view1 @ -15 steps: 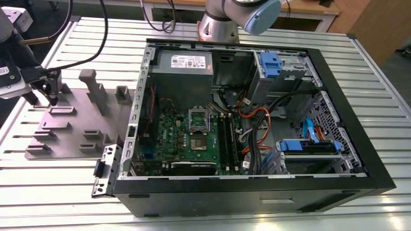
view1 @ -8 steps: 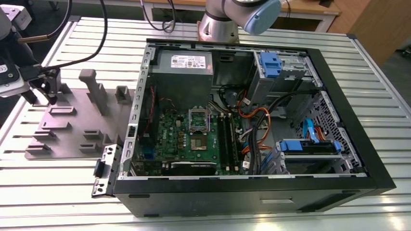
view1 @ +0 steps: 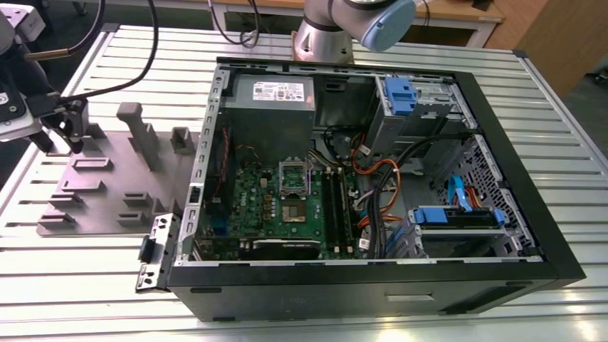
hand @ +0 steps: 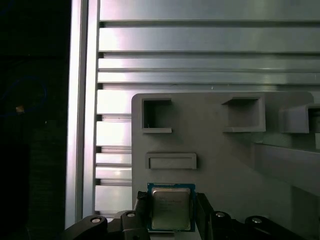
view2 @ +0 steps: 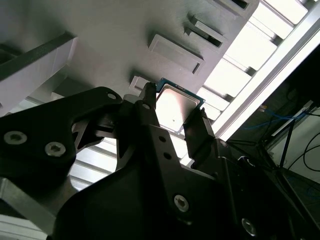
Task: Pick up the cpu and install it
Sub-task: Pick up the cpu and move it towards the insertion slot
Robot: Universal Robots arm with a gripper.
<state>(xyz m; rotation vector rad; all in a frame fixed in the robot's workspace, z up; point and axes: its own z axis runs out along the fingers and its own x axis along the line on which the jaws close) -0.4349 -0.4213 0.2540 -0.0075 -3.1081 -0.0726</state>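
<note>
Slatted desk (view1: pixel 532 107) carries open PC case (view1: pixel 380 292): tall walls, tight room inside. Fixture plate (view1: pixel 105 192) at exterior view's left, w/ raised blocks (view1: pixel 135 132) to clear. Tool (view1: pixel 59 142) above it pinches cpu (hand: pixel 171 208) by opposite edges. Prob. light, stiff, slick lid, fragile underside.

Open black computer case (view1: pixel 332 292) on slatted metal table (view1: pixel 76 285), green motherboard (view1: pixel 255 203) inside, grey fixture plate (view1: pixel 109 196) beside it

Gripper (view1: pixel 59 141) at the exterior view's far left, pointing down, jaws clamped on two opposite edges of the cpu (hand: pixel 171 207).
</note>
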